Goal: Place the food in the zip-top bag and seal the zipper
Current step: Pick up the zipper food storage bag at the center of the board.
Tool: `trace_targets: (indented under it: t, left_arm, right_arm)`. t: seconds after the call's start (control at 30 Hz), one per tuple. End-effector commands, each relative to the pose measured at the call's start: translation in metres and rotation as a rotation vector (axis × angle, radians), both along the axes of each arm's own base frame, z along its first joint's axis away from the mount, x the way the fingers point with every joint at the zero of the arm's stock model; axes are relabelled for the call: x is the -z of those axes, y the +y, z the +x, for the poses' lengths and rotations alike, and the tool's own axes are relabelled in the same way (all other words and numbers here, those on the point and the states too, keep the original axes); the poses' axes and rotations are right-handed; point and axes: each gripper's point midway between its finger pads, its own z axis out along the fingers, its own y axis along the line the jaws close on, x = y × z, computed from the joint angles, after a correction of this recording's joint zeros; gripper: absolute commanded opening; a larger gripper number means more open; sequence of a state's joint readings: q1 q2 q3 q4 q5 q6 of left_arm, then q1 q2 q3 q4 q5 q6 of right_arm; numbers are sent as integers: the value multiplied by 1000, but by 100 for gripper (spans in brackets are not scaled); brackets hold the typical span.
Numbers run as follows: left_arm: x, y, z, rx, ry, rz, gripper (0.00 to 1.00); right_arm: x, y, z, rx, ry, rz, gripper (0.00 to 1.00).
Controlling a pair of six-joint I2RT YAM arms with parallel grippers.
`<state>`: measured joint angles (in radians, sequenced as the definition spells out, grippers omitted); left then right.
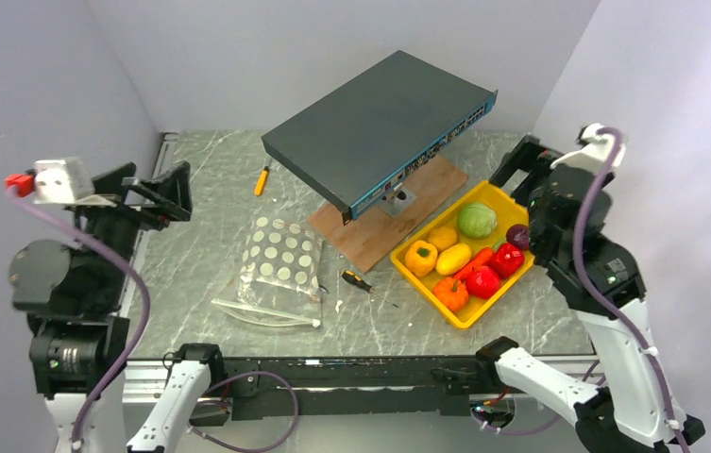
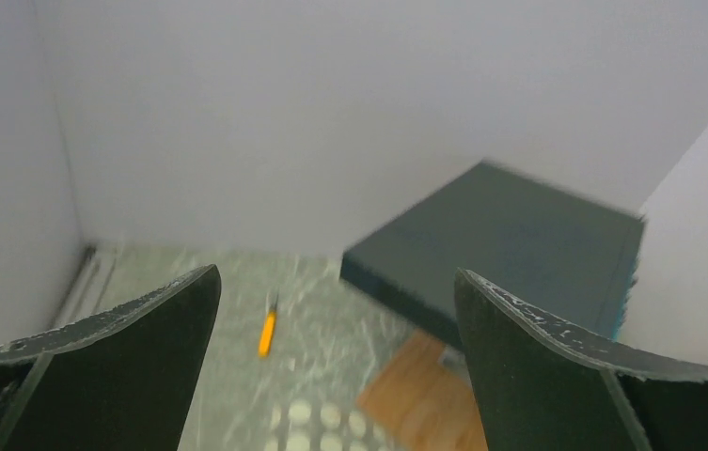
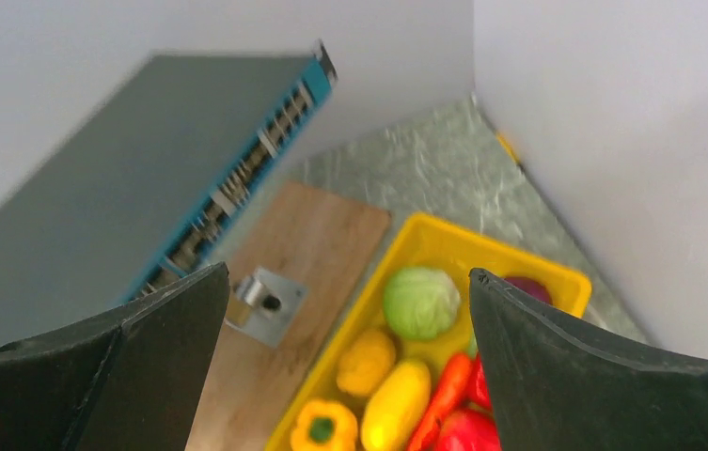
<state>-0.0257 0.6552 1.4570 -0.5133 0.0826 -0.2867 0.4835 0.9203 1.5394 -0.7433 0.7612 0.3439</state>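
Task status: not started, as judged from the current layout. The worktop carries a dark network switch raised on a stand over a wooden board; neither is part of the task. The left end effector is held high at the left edge of the worktop with its fingers fully apart and nothing between them. The right end effector is held high at the right edge, above the far end of the yellow tray, and its fingers are likewise fully apart and empty. The tray sits right of the board and holds all the food that is visible: cabbage, yellow pepper, two potatoes, carrot, two red peppers, pumpkin and purple onion. The zip-top bag lies flat left of centre, well apart from the tray, dotted face up, with no item visible inside. Its zipper runs along the near edge, facing the arm bases; whether the strip is pressed closed cannot be determined. Steps left: open the mouth, transfer each item, press the seal. Two small screwdrivers lie loose on the worktop, one just beside the bag.
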Motion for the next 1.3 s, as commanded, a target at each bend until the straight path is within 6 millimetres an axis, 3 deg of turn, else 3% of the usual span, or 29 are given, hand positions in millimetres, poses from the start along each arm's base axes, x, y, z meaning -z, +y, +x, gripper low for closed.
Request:
trace_targets:
  t: [0.0,0.07,0.17,0.27,0.33,0.43,0.67,0.83,1.0,1.13,1.27]
  left_arm:
    - [90,11,15,-72,281,-80,100]
    - [129,14,16,-92,382,-102,100]
    - [182,17,13,-126,501,-137,100]
    - [216,15,6,-124,549,-156,100]
    - [227,10,3,-98,556,-175,100]
    - [233,1,-3,-47,546,-208,100]
    - [228,-5,-13,-11,520,-230,100]
    - [229,-3,-18,-24,531,-231,100]
    - [232,-8,-20,-1,543,-238,100]
    - [231,-7,-24,-6,547,-240,100]
    - [229,-4,-26,-20,538,-244,100]
  right_arm:
    - [94,10,-11,-24,212,53,100]
    - [140,32,-19,-143,284,116,100]
    - [190,77,-29,-376,336,224,100]
    - [218,116,-37,-573,330,324,100]
    - [231,144,-45,-733,329,370,100]
    - [244,175,-53,-875,339,372,100]
    - [268,223,-86,-913,183,98,100]
    - [265,269,-118,-833,33,-427,100]
    - [272,327,-119,-818,14,-828,99]
    - [280,375,-132,-955,-11,-918,99]
    - [299,427,-164,-1145,-22,-954,99]
